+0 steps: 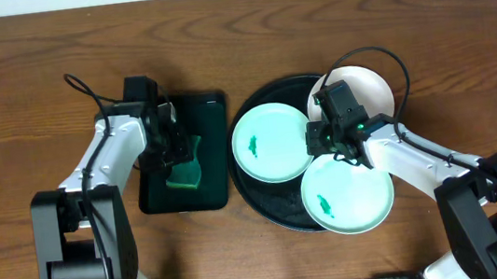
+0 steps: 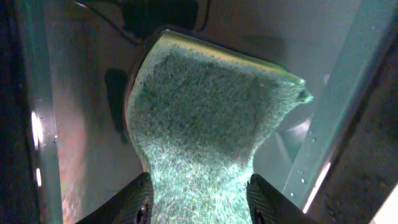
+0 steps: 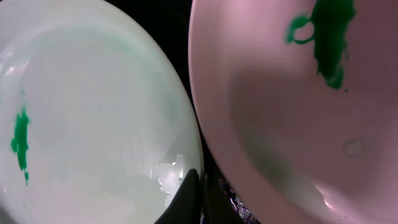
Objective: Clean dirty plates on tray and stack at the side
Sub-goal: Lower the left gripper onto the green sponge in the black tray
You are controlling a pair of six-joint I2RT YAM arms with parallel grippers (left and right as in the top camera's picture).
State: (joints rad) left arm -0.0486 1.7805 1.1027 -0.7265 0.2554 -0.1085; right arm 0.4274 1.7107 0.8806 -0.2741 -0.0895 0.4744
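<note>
Two mint-green plates (image 1: 270, 143) (image 1: 349, 198) bear dark green smears; the third plate (image 1: 372, 86) is white, tray (image 1: 280, 213) glossy black, sponge (image 1: 185, 173) green.

The right end effector (image 3: 198, 193) hangs over the round tray (image 1: 270, 203), with one plate (image 1: 269, 142) to its left, a second plate (image 1: 349, 198) nearer the arm's base and a third plate (image 1: 369, 83) beyond it. The left end effector (image 2: 200, 199) is part open above the sponge (image 2: 205, 112) in the rectangular tray (image 1: 208, 116) on the table (image 1: 34, 70).
</note>
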